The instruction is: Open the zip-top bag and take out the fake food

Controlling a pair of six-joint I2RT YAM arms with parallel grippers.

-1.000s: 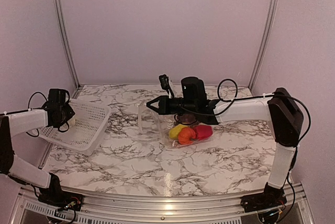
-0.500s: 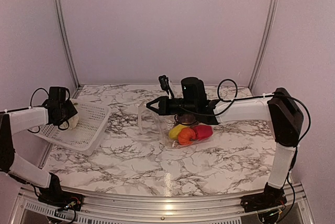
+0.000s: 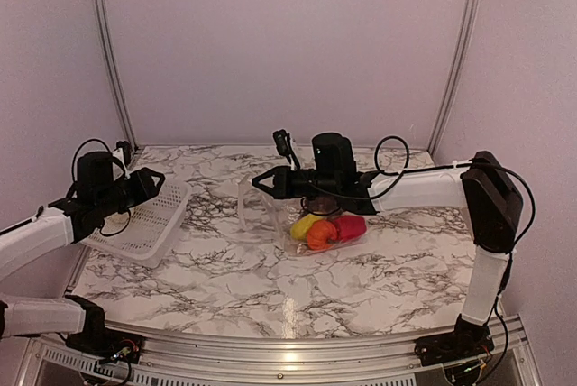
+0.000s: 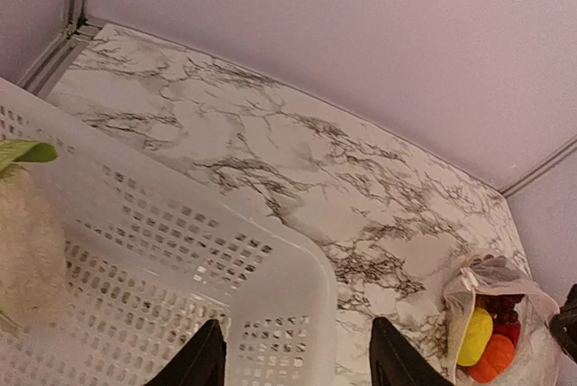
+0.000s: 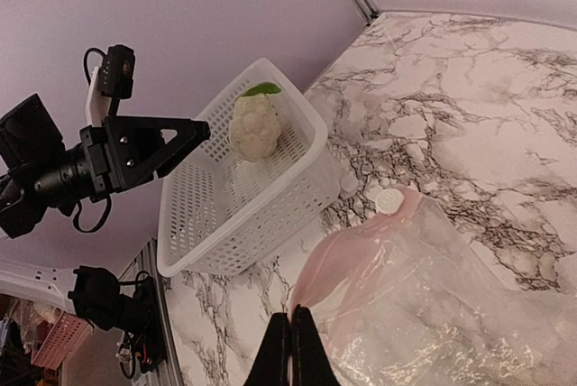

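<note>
From above, the bag (image 3: 268, 210) is lying mid-worktop (image 3: 361, 287), with the food (image 3: 325, 229) bunched at its right end (the grapes are sitting just behind the bright pieces). The right hand (image 3: 255, 182) is holding the bag's raised left edge. The left hand (image 3: 155, 179) is hanging well to the bag's left, over the basket (image 3: 149, 224). The hold on that thin, slick film looks slight. If the left hand digs for the deep pieces, the edge may slip free and the mouth fall shut, or the whole bag may drag along.

In the left wrist view, the left hand is gaping wide and carrying nothing. The cauliflower (image 4: 27, 242) is lying in the basket below it, and the bag is far off to the right.

In the right wrist view, the right hand's tips are pressing tight together on the bag's edge, with clear film spreading out from them.
</note>
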